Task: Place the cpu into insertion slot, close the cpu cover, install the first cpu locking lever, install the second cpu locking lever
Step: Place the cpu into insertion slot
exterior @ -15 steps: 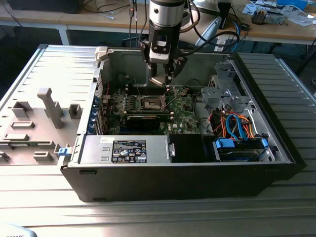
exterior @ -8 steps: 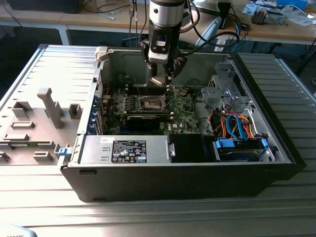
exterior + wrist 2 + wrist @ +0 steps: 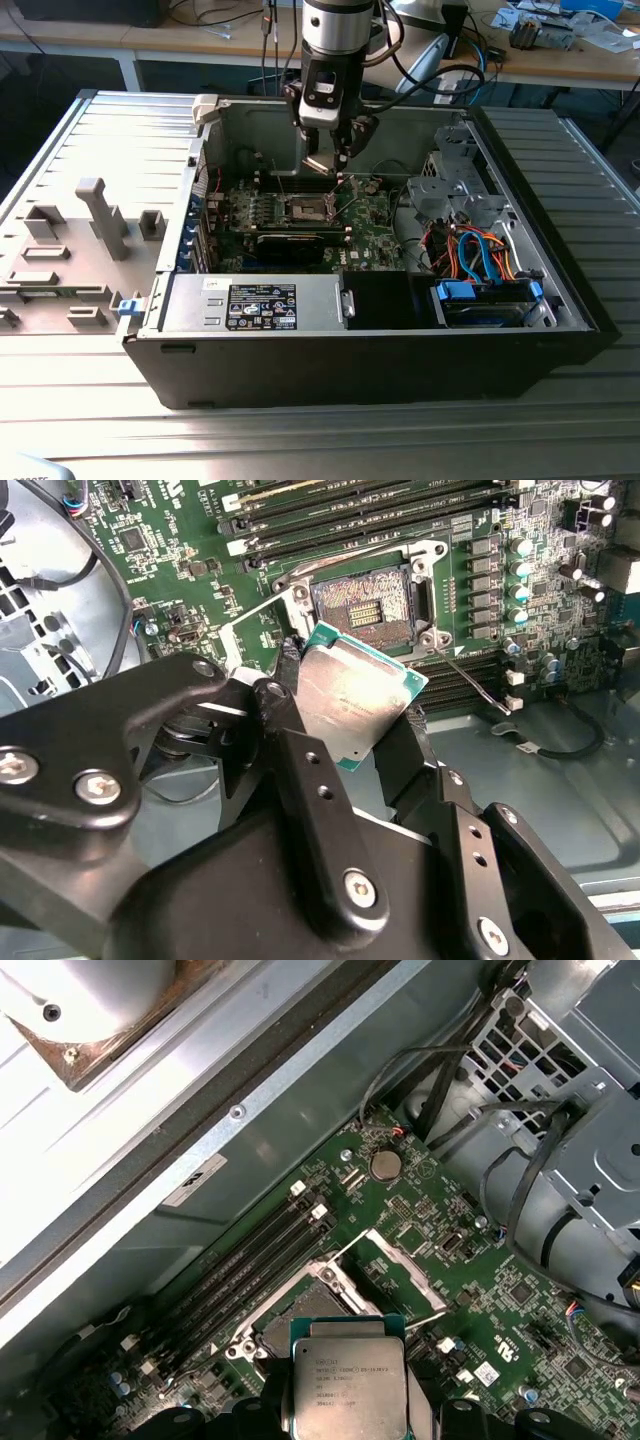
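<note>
My gripper (image 3: 328, 158) hangs inside the open computer case, shut on the cpu (image 3: 355, 700), a small square chip with a silver-grey metal top and a green rim. The chip is held tilted, a short way above the motherboard. In the first wrist view the cpu (image 3: 350, 1385) sits between the black fingers (image 3: 440, 1422). The insertion slot (image 3: 362, 605) lies open and bare, beside the chip and slightly apart from it. The cpu cover (image 3: 410, 1268), a thin silvery frame, stands swung up from the socket. A thin locking lever (image 3: 465, 670) sticks out next to the socket.
A long power supply box (image 3: 260, 305) lies along the case's near side. A drive cage with blue and orange cables (image 3: 480, 260) fills the exterior view's right. Memory slots (image 3: 380, 510) run beside the socket. Grey fixtures (image 3: 100, 215) stand outside the case on the left.
</note>
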Action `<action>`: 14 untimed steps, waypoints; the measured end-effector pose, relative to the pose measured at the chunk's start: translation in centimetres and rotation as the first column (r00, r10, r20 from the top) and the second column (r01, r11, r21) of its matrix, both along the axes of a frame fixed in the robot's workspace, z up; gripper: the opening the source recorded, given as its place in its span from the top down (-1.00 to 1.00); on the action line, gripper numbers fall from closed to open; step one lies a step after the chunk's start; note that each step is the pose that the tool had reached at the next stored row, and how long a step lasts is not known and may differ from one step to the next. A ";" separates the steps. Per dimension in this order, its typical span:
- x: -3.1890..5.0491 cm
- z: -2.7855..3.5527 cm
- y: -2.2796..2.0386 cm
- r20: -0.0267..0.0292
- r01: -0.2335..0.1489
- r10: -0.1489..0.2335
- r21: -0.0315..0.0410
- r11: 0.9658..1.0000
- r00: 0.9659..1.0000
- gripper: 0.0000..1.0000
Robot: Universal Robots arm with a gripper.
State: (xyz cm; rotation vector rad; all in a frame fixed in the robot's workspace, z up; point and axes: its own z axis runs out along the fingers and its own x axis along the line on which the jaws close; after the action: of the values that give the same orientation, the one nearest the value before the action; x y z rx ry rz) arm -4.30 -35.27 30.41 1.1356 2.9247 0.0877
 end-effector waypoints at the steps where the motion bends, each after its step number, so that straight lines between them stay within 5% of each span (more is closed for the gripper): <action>1: 0.00 0.00 0.00 0.000 0.003 -0.003 0.000 1.000 1.000 -0.09; 14: 0.00 -0.01 0.00 0.000 0.037 -0.037 -0.002 0.999 0.999 -0.09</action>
State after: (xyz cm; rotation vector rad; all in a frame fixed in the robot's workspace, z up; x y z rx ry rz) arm -4.30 -35.27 30.39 1.1887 2.9016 0.0843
